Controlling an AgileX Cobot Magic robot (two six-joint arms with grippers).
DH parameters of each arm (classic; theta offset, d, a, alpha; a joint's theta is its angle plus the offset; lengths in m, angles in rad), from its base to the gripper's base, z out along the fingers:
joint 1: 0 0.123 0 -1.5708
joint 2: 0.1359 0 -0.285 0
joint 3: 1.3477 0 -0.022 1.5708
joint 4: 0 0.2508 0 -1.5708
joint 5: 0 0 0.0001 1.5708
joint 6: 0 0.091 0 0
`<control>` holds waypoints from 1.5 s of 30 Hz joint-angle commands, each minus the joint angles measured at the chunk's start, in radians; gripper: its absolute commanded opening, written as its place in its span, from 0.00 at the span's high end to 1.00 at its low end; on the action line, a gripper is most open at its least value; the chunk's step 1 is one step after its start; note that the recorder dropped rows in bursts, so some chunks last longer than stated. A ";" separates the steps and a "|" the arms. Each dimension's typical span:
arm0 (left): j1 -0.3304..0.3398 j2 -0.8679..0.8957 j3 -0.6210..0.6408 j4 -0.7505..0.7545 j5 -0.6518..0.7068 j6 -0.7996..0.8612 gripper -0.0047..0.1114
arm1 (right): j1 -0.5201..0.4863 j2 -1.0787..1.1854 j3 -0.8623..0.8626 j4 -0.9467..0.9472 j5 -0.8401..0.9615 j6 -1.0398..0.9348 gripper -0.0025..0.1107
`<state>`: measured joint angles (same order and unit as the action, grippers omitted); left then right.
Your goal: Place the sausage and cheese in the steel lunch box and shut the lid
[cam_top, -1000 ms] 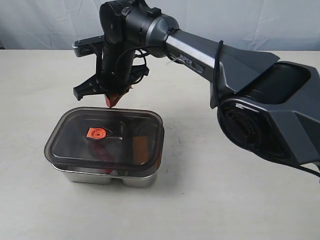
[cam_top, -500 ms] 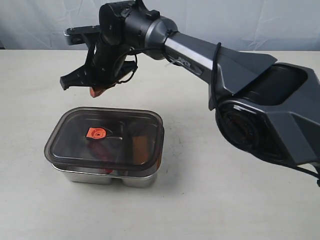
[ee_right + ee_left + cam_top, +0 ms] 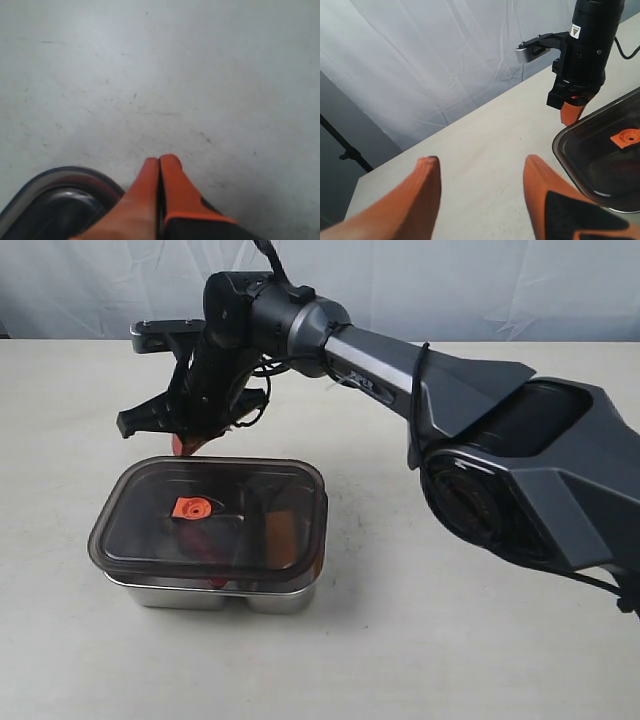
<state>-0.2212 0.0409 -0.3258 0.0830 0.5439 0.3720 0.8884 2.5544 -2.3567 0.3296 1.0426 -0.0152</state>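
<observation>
Right pincer closed, hovering just beyond lid rear edge.

The steel lunch box stands on the pale, lightly scuffed table.

Exterior high, oblique; wrist views close (lid shared)

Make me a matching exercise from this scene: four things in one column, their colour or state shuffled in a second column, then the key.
Things
1. lid
2. right gripper
3. left gripper
4. steel lunch box

States
A. jaws wide apart, holding nothing
B. shiny metal, underneath
C. dark, see-through, resting on top
D. jaws pressed shut, holding nothing

Pairs: 1-C, 2-D, 3-A, 4-B
</observation>
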 commanded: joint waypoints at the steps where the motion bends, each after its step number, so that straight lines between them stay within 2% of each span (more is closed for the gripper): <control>1: -0.009 -0.006 -0.005 -0.003 0.002 -0.006 0.54 | 0.001 -0.013 0.000 0.012 0.099 -0.011 0.98; 16: -0.009 -0.006 -0.005 -0.003 0.002 -0.006 0.54 | 0.010 -0.071 0.000 -0.033 0.157 -0.060 0.98; 23: -0.009 -0.006 -0.005 -0.006 -0.011 -0.006 0.54 | 0.031 -0.099 0.000 -0.097 0.082 -0.052 0.98; 29: -0.009 -0.006 -0.005 -0.069 -0.012 -0.004 0.54 | 0.031 -0.246 0.000 -0.302 0.131 0.038 0.98; 34: -0.009 -0.006 -0.035 -0.127 0.049 0.095 0.54 | 0.031 -0.360 0.000 -0.353 0.179 0.056 0.98; 38: -0.009 -0.006 -0.093 -0.102 0.065 0.104 0.54 | 0.031 -0.448 0.000 -0.357 0.179 0.070 0.98; 41: -0.009 0.012 -0.133 -0.067 0.070 0.099 0.60 | 0.034 -0.518 0.000 -0.302 0.179 0.078 0.98; 45: -0.009 0.073 -0.185 -0.073 0.095 0.092 0.82 | 0.045 -0.602 0.000 -0.223 0.179 0.093 0.98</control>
<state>-0.2212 0.0755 -0.4786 0.0073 0.6222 0.4723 0.9235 2.0107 -2.3567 0.0690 1.2164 0.0635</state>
